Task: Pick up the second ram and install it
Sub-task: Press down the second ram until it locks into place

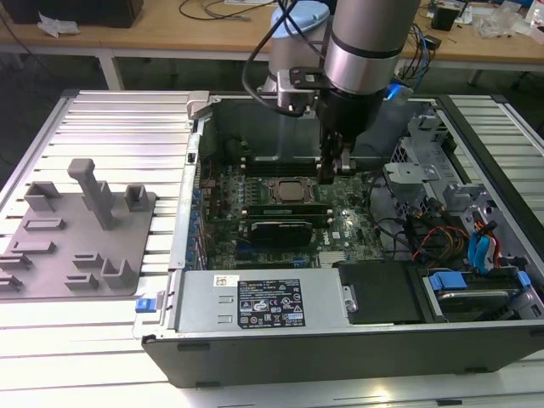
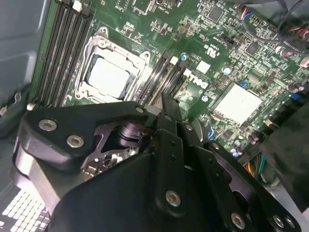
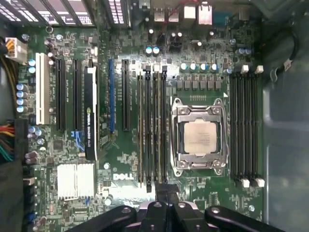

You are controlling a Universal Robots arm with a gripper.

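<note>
My gripper point(image 1: 334, 172) hangs inside the open computer case, over the motherboard point(image 3: 125, 193) just beside the CPU socket point(image 3: 200, 137). Its black fingertips point(image 3: 161, 192) are pressed together with nothing between them. They sit at the end of the bank of memory slots next to the socket. Two narrow olive-green sticks stand in that bank. The one in line with my fingertips, the ram point(image 3: 156, 125), lies seated in its slot, and its far end shows past my gripper point(image 2: 169, 108) in the second wrist view. Whether the fingertips touch it I cannot tell.
A second bank of black slots point(image 3: 246, 125) with white end clips lies on the socket's other side. A black graphics card point(image 3: 90, 116) stands in the expansion slots. Cables and drive bays point(image 1: 476, 246) crowd the exterior view's right. A grey fixture tray point(image 1: 76, 229) lies outside the case.
</note>
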